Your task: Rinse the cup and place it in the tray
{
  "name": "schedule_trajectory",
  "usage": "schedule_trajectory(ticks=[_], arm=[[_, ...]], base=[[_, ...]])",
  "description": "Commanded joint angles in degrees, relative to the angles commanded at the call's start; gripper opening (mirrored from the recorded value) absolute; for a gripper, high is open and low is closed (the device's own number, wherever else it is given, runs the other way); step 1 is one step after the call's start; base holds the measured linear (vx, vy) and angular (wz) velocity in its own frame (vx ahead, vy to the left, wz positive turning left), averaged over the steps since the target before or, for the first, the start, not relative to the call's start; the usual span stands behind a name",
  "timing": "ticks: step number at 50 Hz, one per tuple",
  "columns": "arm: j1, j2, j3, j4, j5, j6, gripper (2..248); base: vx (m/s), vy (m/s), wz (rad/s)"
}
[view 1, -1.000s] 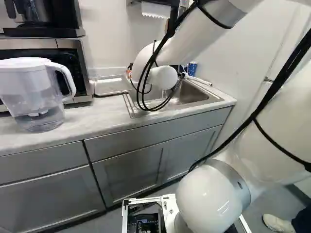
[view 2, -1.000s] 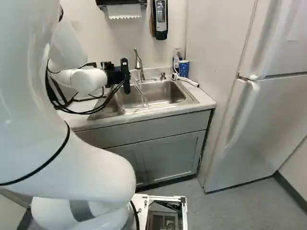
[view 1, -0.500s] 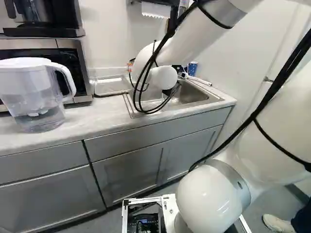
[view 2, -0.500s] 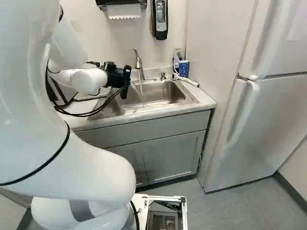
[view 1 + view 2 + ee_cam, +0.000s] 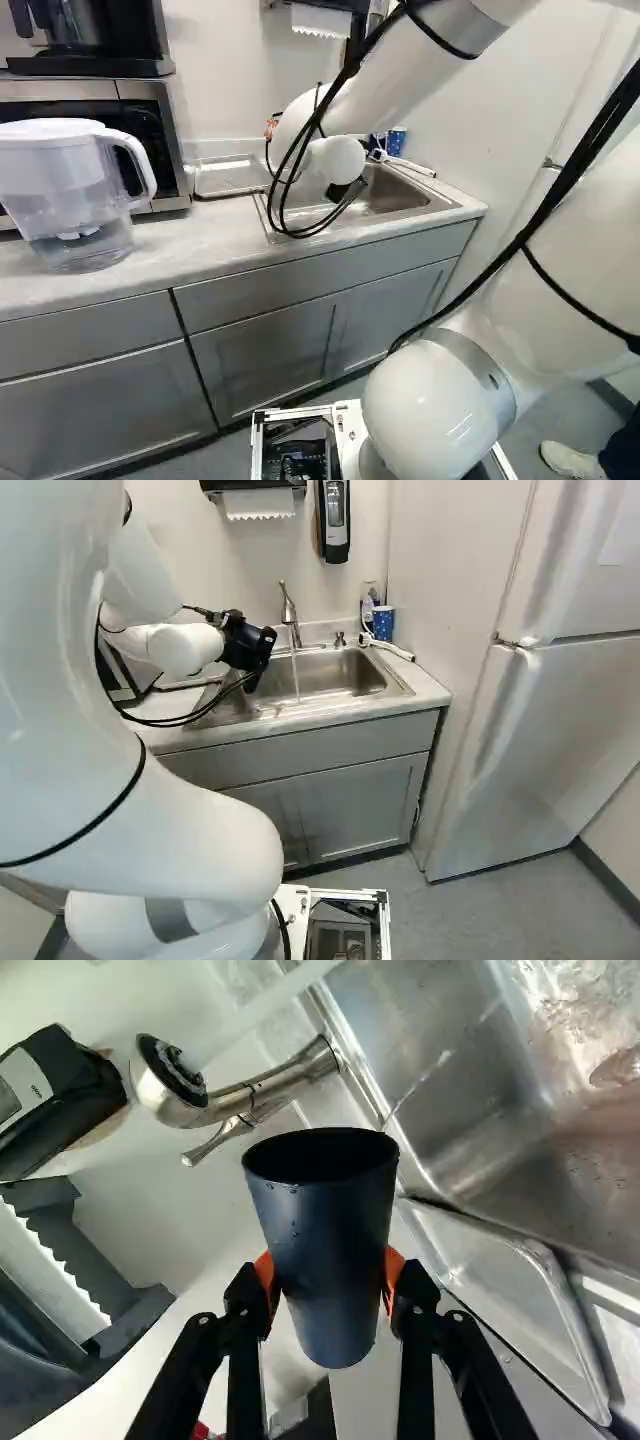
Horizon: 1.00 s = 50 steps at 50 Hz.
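You'll see a water pitcher [image 5: 68, 195] near the microwave [image 5: 60, 90] on the bench [image 5: 185, 238], paper towels [image 5: 258, 504] on the wall [image 5: 225, 565], and a refrigerator [image 5: 560, 730].

– From where do the 2 base views look?

– From behind the arm [image 5: 430, 415], 1 camera at its left and 1 at its right. They face ahead and somewhat down.

– Which part do these 2 views share?

– The sink [image 5: 345, 670], well ahead of them. The left base view reaches also the jug [image 5: 75, 200] on the left, and the right base view reaches the refrigerator [image 5: 560, 710] on the right.

– And the wrist view?

– It looks from the wrist along the gripper [image 5: 258, 658], strongly slanted, with the faucet [image 5: 285, 1080] quite near. It shares faucet and sink with the right base view.
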State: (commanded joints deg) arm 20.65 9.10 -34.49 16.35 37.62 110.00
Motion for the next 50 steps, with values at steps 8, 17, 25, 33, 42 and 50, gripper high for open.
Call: schedule_trajectory(ticks=[8,17,25,33,42,50], arm=[[0.0,0.0,0.0,0.0,0.0,0.0,122],[0.0,0.0,0.0,0.0,0.0,0.0,122],[0.0,0.0,0.0,0.0,0.0,0.0,122],[0.0,0.0,0.0,0.0,0.0,-1.8,122],[0.0,0.0,0.0,0.0,0.0,-6.7,122],[0.0,0.0,0.0,0.0,0.0,-11.5,122]], base=[[0.0,0.0,0.0],[0.0,0.0,0.0],[0.0,0.0,0.0],[0.0,0.0,0.0],[0.0,0.0,0.0],[0.0,0.0,0.0]])
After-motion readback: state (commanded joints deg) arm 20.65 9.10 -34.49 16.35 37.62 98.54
